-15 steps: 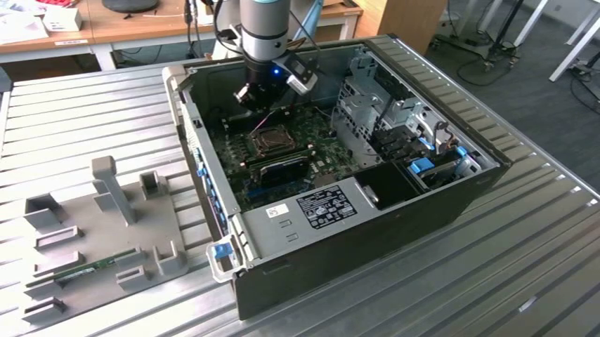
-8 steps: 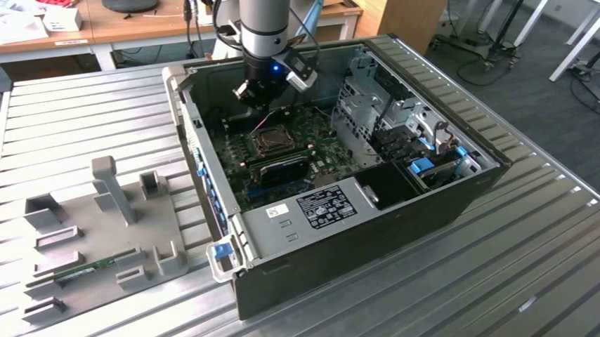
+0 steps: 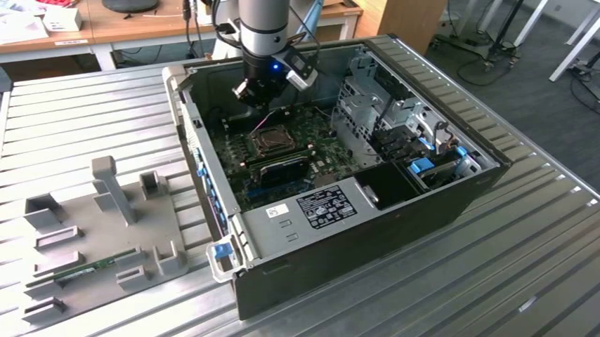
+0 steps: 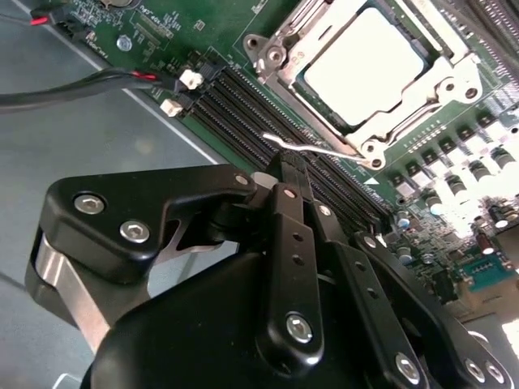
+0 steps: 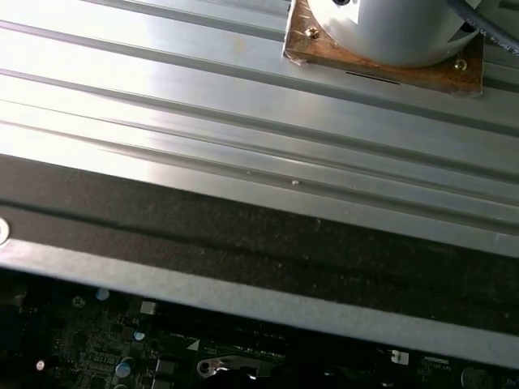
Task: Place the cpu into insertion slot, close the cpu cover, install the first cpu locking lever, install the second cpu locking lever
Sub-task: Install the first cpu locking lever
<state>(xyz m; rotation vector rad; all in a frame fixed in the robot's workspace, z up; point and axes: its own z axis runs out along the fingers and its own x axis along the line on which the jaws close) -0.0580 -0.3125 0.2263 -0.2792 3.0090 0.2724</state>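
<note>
Already seated under the shut cpu cover [image 4: 442, 81], the cpu [image 4: 363, 65] leaves the gripper [image 4: 285, 166], jaws clenched empty, poised beside a locking lever [image 4: 312, 147], seemingly to press it.

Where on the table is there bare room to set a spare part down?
Bare ribbed table lies on the exterior view's right of the computer case, and also between the grey tray and the desks behind it. The case interior and the tray are crowded.

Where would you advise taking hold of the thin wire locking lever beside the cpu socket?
Probably the locking lever by its hooked free end, from the memory slots side: that tip juts clear of the cpu cover; the rest lies near it.
</note>
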